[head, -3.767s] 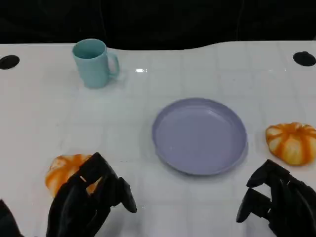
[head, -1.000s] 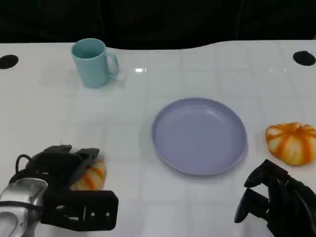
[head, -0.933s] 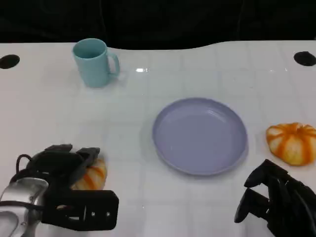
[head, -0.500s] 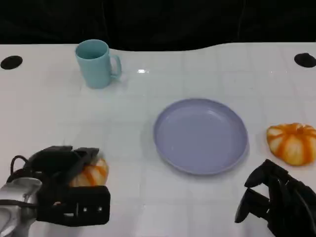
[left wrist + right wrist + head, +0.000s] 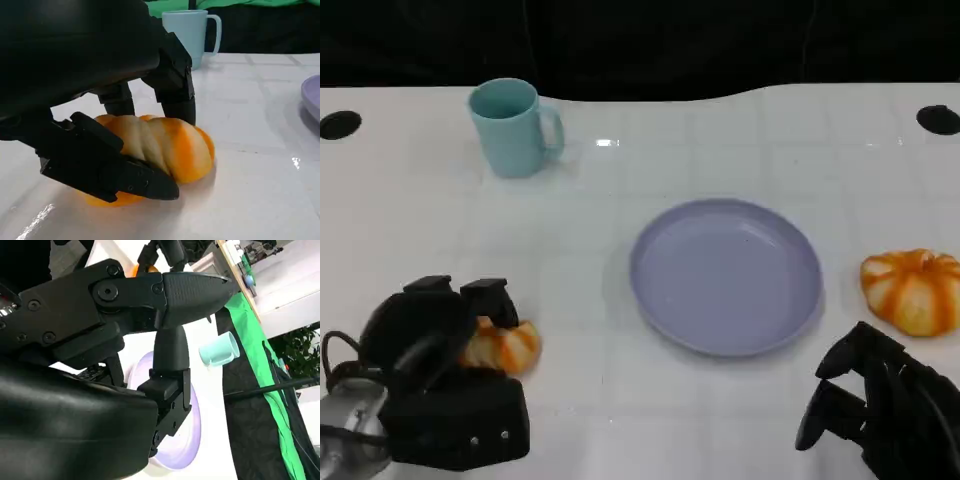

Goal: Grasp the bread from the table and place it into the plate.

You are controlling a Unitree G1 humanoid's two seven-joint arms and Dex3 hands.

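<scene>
The left robot hand is clamped on the bread, fingers on either side of the orange-and-cream striped loaf, which sits on the counter near its front left edge. In the left wrist view the bread rests on the glossy surface with black fingers pressed against its far side and another against its near side. The right robot hand hangs low at the front right, holding nothing, its fingers curled partly inward but apart.

The lavender plate lies in the middle of the counter, well apart from the bread. A second striped loaf sits just beyond the plate's right side. A pale teal mug stands at the far left.

The counter is white and shiny with faint tile-like lines and a dark round hole at each far corner. Behind it hangs black cloth; the right wrist view shows a green backdrop and a potted plant beyond.
</scene>
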